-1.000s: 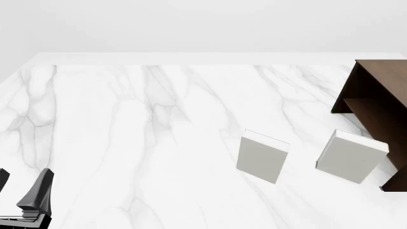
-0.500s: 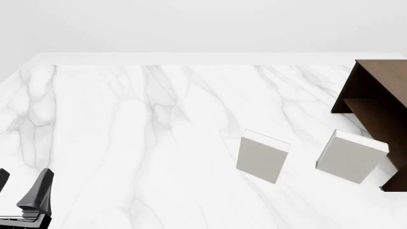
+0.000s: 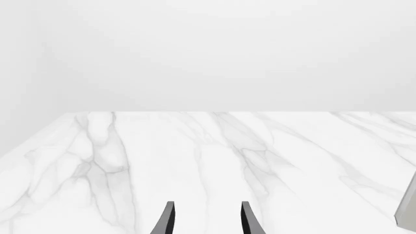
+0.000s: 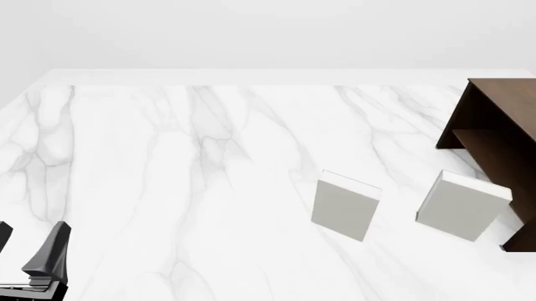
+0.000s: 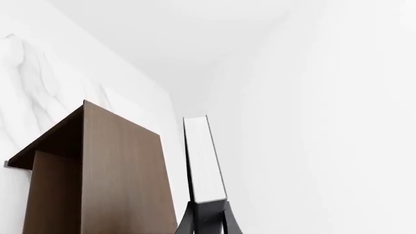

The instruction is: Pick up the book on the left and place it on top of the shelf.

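Note:
In the right wrist view the book (image 5: 202, 161), black-covered with a white page edge, is held between the fingers of my right gripper (image 5: 208, 220), which is shut on its near end. It hangs beside the broad flat face of the dark brown shelf (image 5: 117, 170), with a thin pale gap between them. In the front view only part of the shelf (image 4: 503, 125) shows at the right edge, and the book and right gripper are out of view. My left gripper (image 4: 29, 248) stands open and empty at the near left corner; its fingertips (image 3: 167, 219) show over bare marble.
Two light grey books stand on the marble table (image 4: 167, 175): one (image 4: 345, 204) right of centre, the other (image 4: 462, 205) just in front of the shelf. A grey sliver of a book (image 3: 408, 212) shows in the left wrist view.

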{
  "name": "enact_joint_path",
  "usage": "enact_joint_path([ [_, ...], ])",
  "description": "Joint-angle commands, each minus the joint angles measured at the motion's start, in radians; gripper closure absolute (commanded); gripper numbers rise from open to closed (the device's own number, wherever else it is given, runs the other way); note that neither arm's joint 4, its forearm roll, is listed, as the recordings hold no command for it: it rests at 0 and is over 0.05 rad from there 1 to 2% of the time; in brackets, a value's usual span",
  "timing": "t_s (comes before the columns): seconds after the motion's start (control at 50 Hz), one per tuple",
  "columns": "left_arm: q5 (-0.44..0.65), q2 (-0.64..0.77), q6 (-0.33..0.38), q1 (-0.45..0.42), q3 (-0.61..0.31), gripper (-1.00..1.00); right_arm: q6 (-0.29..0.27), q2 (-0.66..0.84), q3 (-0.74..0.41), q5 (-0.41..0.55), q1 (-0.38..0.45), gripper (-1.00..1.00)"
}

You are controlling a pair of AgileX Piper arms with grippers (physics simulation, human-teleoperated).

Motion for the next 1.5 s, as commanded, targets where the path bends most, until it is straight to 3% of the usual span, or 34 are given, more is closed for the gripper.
enact_joint_path([
  [0.02,0.000,0.000,0.000,0.000,0.000,-1.00,0.002,0.024,-0.011,-0.035,-0.009,1.00],
  [1.5,0.000,0.000,0.000,0.000,0.000,-1.00,-0.034,0.232,-0.040,-0.147,-0.021,1.00],
])
